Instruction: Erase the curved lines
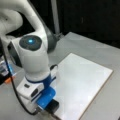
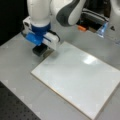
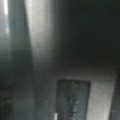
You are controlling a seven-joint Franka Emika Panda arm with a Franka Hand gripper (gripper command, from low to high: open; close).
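The gripper (image 2: 40, 48) holds the black eraser (image 2: 39, 51) at the white board's (image 2: 80, 77) corner, no squiggle is visible on the board, and a tilted eraser might catch that edge.

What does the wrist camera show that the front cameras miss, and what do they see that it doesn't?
Only the wrist view shows a blurred close-up of grey and dark surfaces with a dark rectangular shape near its bottom; I cannot tell what it is.

Only the front views show the white board, the grey table, the arm and the gripper with a black block eraser under it at the board's corner. No curve lines show on the board.

Shared: nothing I can match with certainty.
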